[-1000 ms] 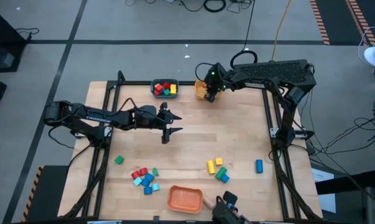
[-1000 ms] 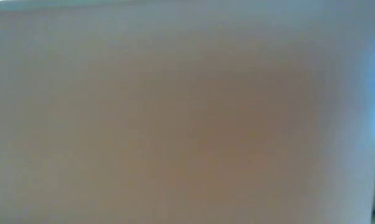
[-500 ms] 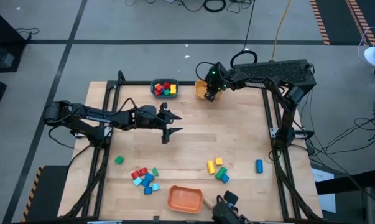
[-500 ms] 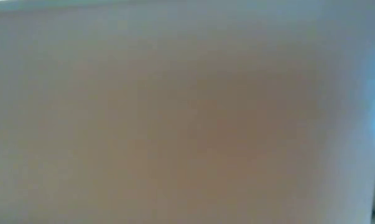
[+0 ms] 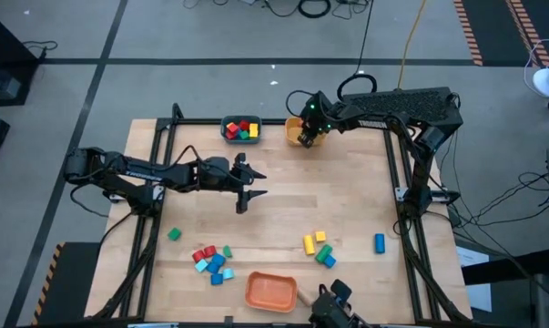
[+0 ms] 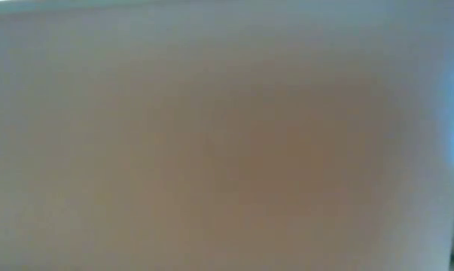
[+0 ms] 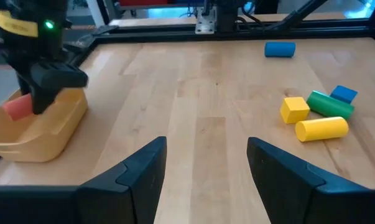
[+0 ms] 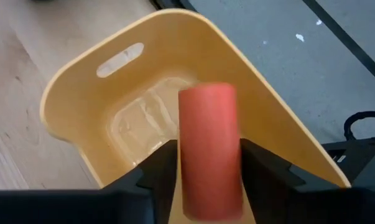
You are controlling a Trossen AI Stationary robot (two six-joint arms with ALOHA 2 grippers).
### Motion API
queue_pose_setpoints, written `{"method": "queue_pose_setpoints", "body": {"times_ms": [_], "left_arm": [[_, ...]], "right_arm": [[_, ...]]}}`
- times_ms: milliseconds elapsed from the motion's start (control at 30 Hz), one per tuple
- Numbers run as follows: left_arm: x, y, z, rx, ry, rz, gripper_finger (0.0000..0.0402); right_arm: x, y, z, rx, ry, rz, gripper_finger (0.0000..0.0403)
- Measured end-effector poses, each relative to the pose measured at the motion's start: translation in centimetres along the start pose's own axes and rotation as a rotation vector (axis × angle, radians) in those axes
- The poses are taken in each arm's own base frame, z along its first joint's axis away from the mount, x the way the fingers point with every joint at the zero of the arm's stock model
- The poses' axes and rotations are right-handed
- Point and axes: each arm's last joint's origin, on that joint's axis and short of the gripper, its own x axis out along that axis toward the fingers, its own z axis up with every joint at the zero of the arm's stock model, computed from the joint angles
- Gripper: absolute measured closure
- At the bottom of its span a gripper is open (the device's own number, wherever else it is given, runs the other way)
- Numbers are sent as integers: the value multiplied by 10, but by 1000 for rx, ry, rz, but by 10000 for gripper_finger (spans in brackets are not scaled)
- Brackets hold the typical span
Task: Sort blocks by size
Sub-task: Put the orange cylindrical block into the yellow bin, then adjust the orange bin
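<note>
Right claw (image 8: 209,171) pinches a red cylinder block (image 8: 209,149) directly over the yellow bowl (image 8: 81,93), prob to drop it straight in w/ no bounce-out. Left claw (image 7: 206,168) is spread, empty, hovering mid-surface (image 7: 193,99). Loose blocks lie ahead of it: yellow cube (image 7: 295,109), green cylinder (image 7: 329,104), blue cylinder (image 7: 280,49).
</note>
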Motion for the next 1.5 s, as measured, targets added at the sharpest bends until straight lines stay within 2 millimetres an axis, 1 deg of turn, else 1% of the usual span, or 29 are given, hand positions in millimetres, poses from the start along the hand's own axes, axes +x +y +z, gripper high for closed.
{"method": "queue_pose_setpoints", "body": {"times_ms": [133, 300, 400, 467, 567, 633, 733, 833, 900, 1033, 1133, 1300, 1500], "left_arm": [[0, -8, -4, -12, 48, -74, 175], [-1, -23, -7, -22, 83, -135, 175], [-2, -36, -8, -18, 102, -180, 175], [-4, -47, -9, -2, 110, -227, 175], [-6, -62, -9, 15, 109, -289, 175], [-8, -74, -9, 23, 104, -327, 175], [-4, -92, -13, 12, 101, -371, 175], [6, -111, -20, 18, 64, -404, 175], [14, -121, -28, 19, 57, -416, 175], [30, -136, -39, 24, 74, -437, 175], [37, -148, -44, 35, 80, -457, 175], [45, -168, -50, 38, 114, -507, 175], [55, -184, -47, 45, 105, -530, 176]], "right_arm": [[0, 0, 0, -1, -3, -1, 218], [-2, 0, 1, -2, -7, -6, 202], [-14, 2, 7, -10, -38, -7, 199], [-27, 7, 12, -22, -71, -1, 199], [-53, 18, 20, -48, -126, 16, 198], [-75, 25, 24, -63, -162, 28, 198], [-108, 35, 27, -82, -206, 47, 198], [-137, 46, 25, -89, -229, 72, 198], [-153, 54, 22, -97, -231, 93, 198], [-175, 69, 14, -115, -217, 86, 198], [-184, 80, 7, -133, -190, 46, 197], [-187, 93, -2, -157, -140, 24, 197], [-189, 102, -3, -152, -142, 44, 197]]}}
